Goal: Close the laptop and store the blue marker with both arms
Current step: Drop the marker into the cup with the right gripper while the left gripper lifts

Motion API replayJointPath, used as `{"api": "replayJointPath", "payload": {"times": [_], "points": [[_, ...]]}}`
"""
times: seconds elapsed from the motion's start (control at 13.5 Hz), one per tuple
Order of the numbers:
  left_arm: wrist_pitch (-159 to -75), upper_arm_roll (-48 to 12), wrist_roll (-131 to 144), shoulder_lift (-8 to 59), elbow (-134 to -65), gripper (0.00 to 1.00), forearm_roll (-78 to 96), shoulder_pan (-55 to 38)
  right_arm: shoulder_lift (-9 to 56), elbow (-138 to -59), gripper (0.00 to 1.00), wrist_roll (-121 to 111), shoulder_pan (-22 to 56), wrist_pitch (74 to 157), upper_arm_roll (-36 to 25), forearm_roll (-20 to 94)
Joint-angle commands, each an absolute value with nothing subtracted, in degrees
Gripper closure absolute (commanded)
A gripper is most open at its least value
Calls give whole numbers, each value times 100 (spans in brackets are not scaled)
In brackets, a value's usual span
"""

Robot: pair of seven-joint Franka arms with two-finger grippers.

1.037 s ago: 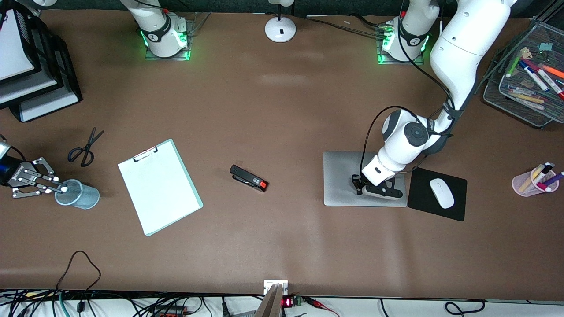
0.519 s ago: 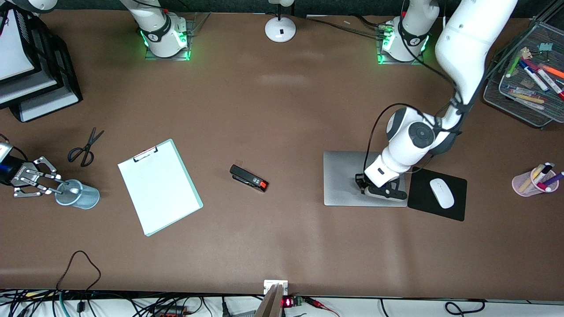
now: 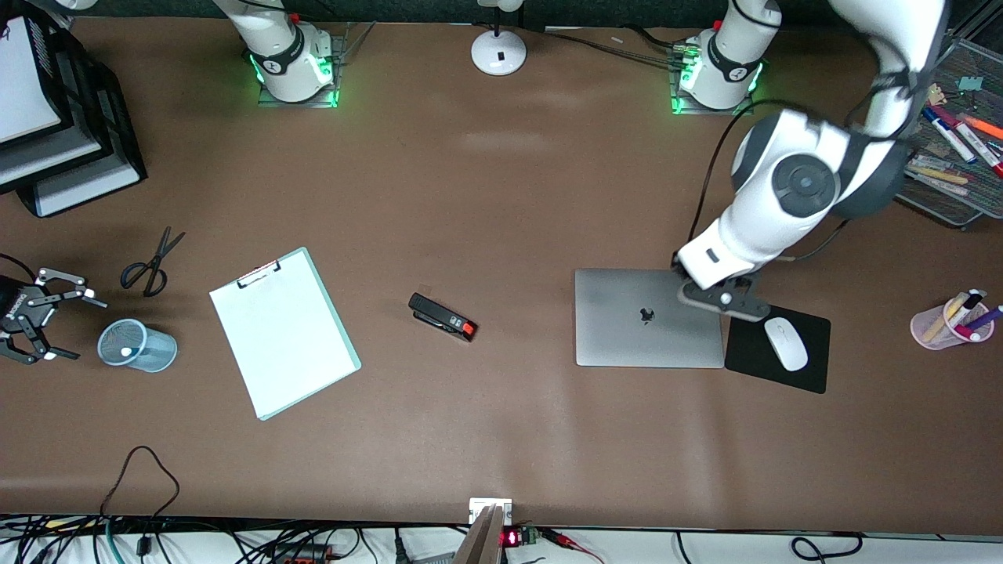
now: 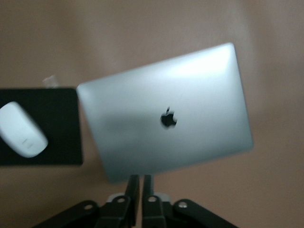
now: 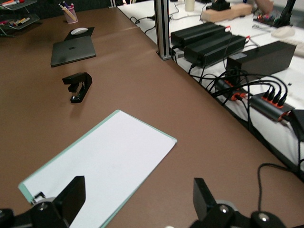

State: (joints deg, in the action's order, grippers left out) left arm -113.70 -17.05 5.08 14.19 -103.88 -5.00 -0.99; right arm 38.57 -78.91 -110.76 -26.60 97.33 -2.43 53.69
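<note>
Brown table, both arm bases along the top edge of the front view.

Laptop [image 3: 649, 317]: lid fully down, logo up, lying flat toward the left arm's end of the table, touching the black mouse pad [image 3: 777, 345] beside it. The left wrist view confirms the closed lid. Closing step judged done.

Left gripper [image 3: 722, 300]: up in the air over the laptop corner next to the mouse pad, not touching the lid. Fingers [image 4: 135, 198] pressed together, holding nothing.

Right gripper [image 3: 43, 316]: near the table edge at the right arm's end, just beside the pale blue cup [image 3: 135, 345], clear of it. Jaws spread wide and empty; the right wrist view shows both fingers [image 5: 69, 199] well apart.

Blue marker: cannot pick it out with certainty. A small white spot shows inside the cup [image 3: 126, 352]; judged likely the marker's white end standing in it, but too small to confirm. If so, the storing step is also done and only parking both arms remains. If not, the marker is yet to be found and stored.

Other items, untouched and well apart from both grippers: clipboard [image 3: 284, 332], stapler [image 3: 443, 317], scissors [image 3: 151, 262], mouse [image 3: 785, 343] on its pad, pink cup [image 3: 941, 327] of markers, mesh tray [image 3: 939, 141] of pens.
</note>
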Motion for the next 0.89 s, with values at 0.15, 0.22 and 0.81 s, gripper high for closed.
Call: {"api": "replayJointPath", "payload": {"times": [0.15, 0.22, 0.81], "points": [[-9960, -1722, 316, 1012, -9862, 0, -581, 52, 3341, -7936, 0, -8803, -2216, 9852, -246, 4161], [-9836, -1723, 308, 915, -9844, 0, -571, 61, 3227, -7945, 0, -8241, -2128, 9853, -246, 3861], [-8597, -1661, 325, 694, -8817, 0, -554, 237, 2330, -8165, 0, -3889, -1478, 9054, -237, 2541]]}}
